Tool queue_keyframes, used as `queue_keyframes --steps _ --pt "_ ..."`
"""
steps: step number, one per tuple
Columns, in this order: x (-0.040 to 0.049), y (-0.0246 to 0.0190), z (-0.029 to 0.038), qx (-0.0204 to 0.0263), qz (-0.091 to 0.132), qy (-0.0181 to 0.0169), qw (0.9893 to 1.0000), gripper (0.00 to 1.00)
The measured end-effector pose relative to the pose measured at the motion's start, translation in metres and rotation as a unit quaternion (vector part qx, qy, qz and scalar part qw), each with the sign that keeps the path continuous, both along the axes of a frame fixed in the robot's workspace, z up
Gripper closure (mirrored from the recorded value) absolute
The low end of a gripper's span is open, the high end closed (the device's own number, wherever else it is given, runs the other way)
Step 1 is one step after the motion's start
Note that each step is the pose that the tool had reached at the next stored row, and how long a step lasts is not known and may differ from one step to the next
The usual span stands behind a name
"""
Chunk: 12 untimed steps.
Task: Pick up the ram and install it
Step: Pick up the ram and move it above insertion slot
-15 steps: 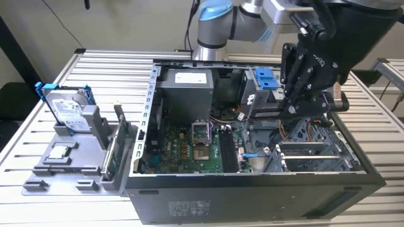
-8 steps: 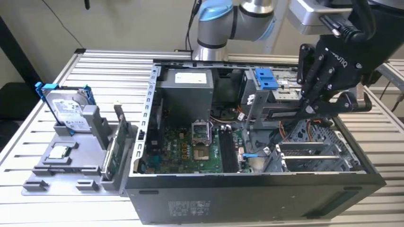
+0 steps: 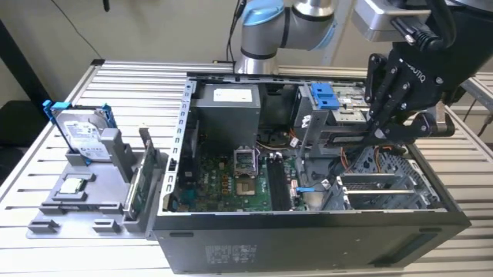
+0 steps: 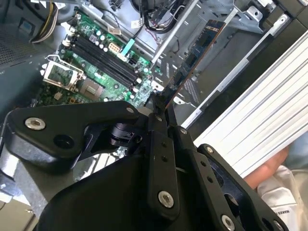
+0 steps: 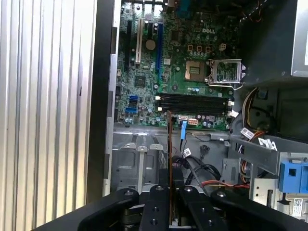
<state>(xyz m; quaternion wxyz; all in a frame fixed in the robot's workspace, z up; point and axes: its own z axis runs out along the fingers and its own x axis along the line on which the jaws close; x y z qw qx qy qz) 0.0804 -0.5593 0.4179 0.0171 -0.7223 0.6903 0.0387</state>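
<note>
We see the black two-finger gripper (image 4: pixel 162 109) clamped on one end of the long, narrow, dark circuit stick, the ram (image 4: pixel 195 53). The stick hangs edge-on over the open grey computer case (image 3: pixel 308 242), near but apart from the black memory slots (image 5: pixel 192 103) on the green motherboard (image 5: pixel 144 82). We judge it light, stiff and fragile, so we grip its flat faces, clear of the contact edge, and avoid side loads.

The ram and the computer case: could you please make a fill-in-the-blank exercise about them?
The gripper is ____ on the ram.
The memory slots on the green motherboard are ____.
The hard drive stands outside the case, on the exterior view's ____.
Missing words: shut; empty; left.
</note>
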Motion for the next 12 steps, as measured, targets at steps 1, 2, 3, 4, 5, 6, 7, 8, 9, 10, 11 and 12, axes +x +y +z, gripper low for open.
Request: queue_keyframes --steps 1,2,3,4,5,6,7,8,9,10,11,12 --pt "0.0 0.0 0.0 0.0 0.0 -0.0001 1.0 0.85" --pt "0.0 0.0 0.0 0.0 0.0 -0.0001 1.0 0.85" --pt "0.0 0.0 -0.0001 0.0001 0.0 -0.0001 1.0 0.85" --pt "-0.0003 0.0003 -0.0004 0.0002 0.0 -0.0001 1.0 0.85" --pt "-0.0017 0.0009 -0.0007 0.0001 0.0 -0.0002 1.0 0.85" --pt "-0.005 0.0016 -0.0012 0.0 -0.001 -0.0003 1.0 0.85" --pt "-0.0091 0.0022 -0.002 0.0001 -0.001 -0.0005 1.0 0.85" --pt "-0.0131 0.0029 -0.0027 0.0001 -0.002 -0.0008 1.0 0.85" --pt "-0.0171 0.0038 -0.0037 0.0 -0.002 -0.0011 1.0 0.85" --pt "-0.021 0.005 -0.0049 0.0001 -0.003 -0.0014 1.0 0.85" --pt "-0.0248 0.0062 -0.0059 0.0001 -0.003 -0.0018 1.0 0.85" --pt "-0.0285 0.0074 -0.007 0.0001 -0.004 -0.0021 1.0 0.85"
